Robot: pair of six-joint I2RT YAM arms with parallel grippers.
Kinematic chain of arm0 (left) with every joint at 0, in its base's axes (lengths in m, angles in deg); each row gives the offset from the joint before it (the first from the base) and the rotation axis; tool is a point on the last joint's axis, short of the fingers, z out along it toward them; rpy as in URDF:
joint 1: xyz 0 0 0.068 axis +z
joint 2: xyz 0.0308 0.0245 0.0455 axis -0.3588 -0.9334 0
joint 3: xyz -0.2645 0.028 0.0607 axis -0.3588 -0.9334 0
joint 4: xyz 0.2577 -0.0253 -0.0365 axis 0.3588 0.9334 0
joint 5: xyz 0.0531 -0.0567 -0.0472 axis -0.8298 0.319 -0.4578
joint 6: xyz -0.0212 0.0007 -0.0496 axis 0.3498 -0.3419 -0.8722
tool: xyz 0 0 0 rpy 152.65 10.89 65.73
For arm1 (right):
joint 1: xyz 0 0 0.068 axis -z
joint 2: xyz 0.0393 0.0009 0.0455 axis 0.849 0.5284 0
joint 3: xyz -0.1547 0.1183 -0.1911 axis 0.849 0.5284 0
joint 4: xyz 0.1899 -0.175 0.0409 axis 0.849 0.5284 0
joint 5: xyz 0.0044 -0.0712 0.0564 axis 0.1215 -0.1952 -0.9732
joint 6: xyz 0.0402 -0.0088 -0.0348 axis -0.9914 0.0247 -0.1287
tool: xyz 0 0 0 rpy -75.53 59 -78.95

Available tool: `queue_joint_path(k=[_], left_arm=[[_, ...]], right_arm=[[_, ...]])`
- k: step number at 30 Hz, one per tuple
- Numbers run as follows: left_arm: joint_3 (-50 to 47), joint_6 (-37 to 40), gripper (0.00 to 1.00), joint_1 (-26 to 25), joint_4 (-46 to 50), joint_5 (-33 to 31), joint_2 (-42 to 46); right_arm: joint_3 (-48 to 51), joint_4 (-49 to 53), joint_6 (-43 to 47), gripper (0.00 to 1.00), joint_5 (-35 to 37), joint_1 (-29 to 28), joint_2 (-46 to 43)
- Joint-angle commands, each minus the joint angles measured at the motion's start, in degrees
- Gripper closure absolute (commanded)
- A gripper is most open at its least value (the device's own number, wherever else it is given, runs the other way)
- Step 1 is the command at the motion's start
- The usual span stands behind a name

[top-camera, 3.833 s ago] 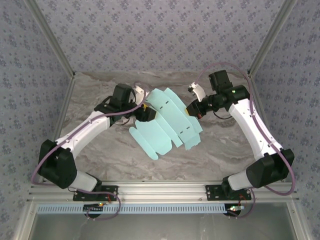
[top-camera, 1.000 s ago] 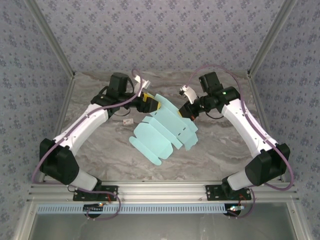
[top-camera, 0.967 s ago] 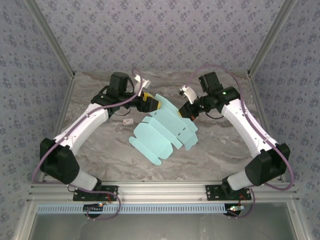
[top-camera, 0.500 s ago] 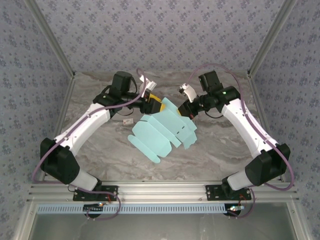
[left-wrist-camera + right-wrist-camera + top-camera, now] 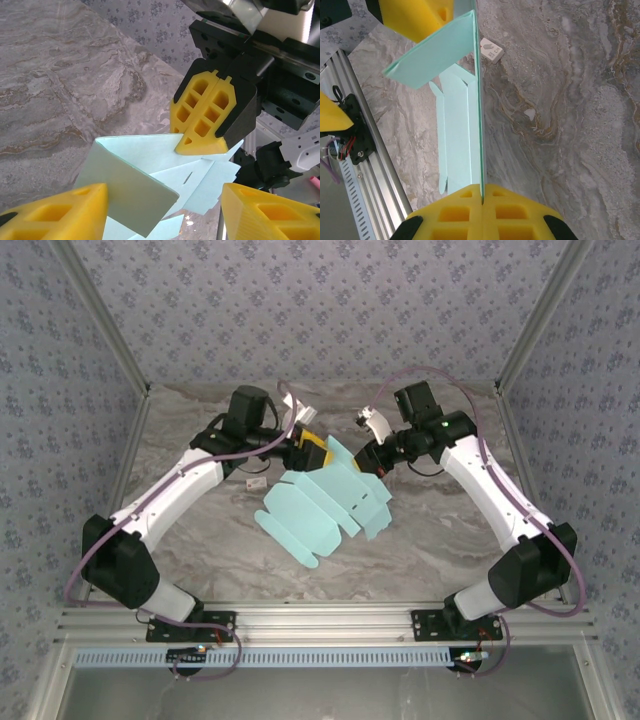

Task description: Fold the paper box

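Note:
The paper box [image 5: 318,508] is a flat pale turquoise die-cut sheet, held tilted above the marble table [image 5: 450,540]. My right gripper [image 5: 377,464] is shut on its far right edge; in the right wrist view the yellow pads [image 5: 460,212] pinch the thin card [image 5: 462,125] edge-on at the right gripper [image 5: 481,190]. My left gripper [image 5: 316,452] stands open at the sheet's far left corner. In the left wrist view a raised flap [image 5: 127,187] lies inside the left gripper [image 5: 162,199], against the left finger [image 5: 55,212]. The right gripper's shut fingers [image 5: 202,117] sit just beyond.
A tiny white tag [image 5: 254,483] lies on the table left of the sheet, also the white tag [image 5: 491,50] in the right wrist view. An aluminium rail [image 5: 320,620] runs along the near edge. Patterned walls close off the back and sides.
My left gripper has moved right and up onto the sheet's far corner, and that flap now stands folded up. The right gripper has shifted slightly left, still shut on the sheet.

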Motion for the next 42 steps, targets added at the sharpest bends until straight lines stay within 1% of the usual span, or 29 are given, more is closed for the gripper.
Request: queue_joint_path(k=[1, 4, 9, 12, 14, 16, 23, 26, 27, 29, 32, 37, 42], left_arm=[[-0.93, 2.67, 0.38, -1.04, 1.71, -0.81, 3.82], [-2.5, 3.29, 0.36, -0.11, 2.58, -5.53, 7.6], [-4.49, 3.68, 0.33, 1.72, 3.97, -14.5, 14.14], [-4.49, 5.33, 0.31, 2.18, 6.16, -19.22, 16.88], [-4.08, 7.08, 0.3, 2.33, 7.81, -20.2, 17.64], [-3.46, 8.86, 0.3, 2.3, 9.46, -19.25, 17.86], [-0.69, 14.73, 0.3, 2.34, 16.22, -19.21, 17.13], [0.64, 15.98, 0.31, 2.55, 19.29, -21.91, 16.14], [0.82, 15.54, 0.31, 3.07, 19.93, -23.08, 15.93], [0.38, 13.08, 0.31, 4.92, 20.14, -23.46, 15.82], [-2.59, 6.62, 0.32, 7.91, 17.77, -23.73, 16.08], [-9.93, -2.37, 0.32, 9.68, 11.99, -24.78, 16.44], [-16.0, -9.84, 0.32, 10.66, 5.25, -28.13, 14.94]], right_arm=[[-0.81, 0.13, 2.96, 1.0, 1.16, 0.19, -0.98], [-1.52, 2.21, 5.23, 1.0, 2.66, 0.19, -0.96], [-1.71, 3.49, 8.62, 1.0, 2.2, -0.27, -1.73], [-2.1, 3.96, 10.65, 1.0, 4.37, -1.46, -2.06], [-2.73, 4.04, 11.81, 1.0, 6.9, -2.61, -1.98], [-3.28, 4.08, 13.3, 1.0, 9.14, -3.87, -1.95], [-3.56, 2.81, 18.23, 1.0, 12.51, -6.34, -1.83], [-3.47, 2.64, 19.97, 1.0, 14.3, -7.16, -1.48], [-3.38, 2.57, 20.41, 1.0, 15.35, -7.44, -1.2], [-3.17, 2.65, 20.91, 1.0, 17.84, -7.92, -0.93], [-1.65, 1.26, 21.79, 1.0, 21.64, -8.43, -0.46], [2.88, -4.84, 22.88, 1.0, 31.37, -9.61, 1.01], [7.55, -14.54, 24.57, 1.0, 38.2, -10.9, 2.27]])
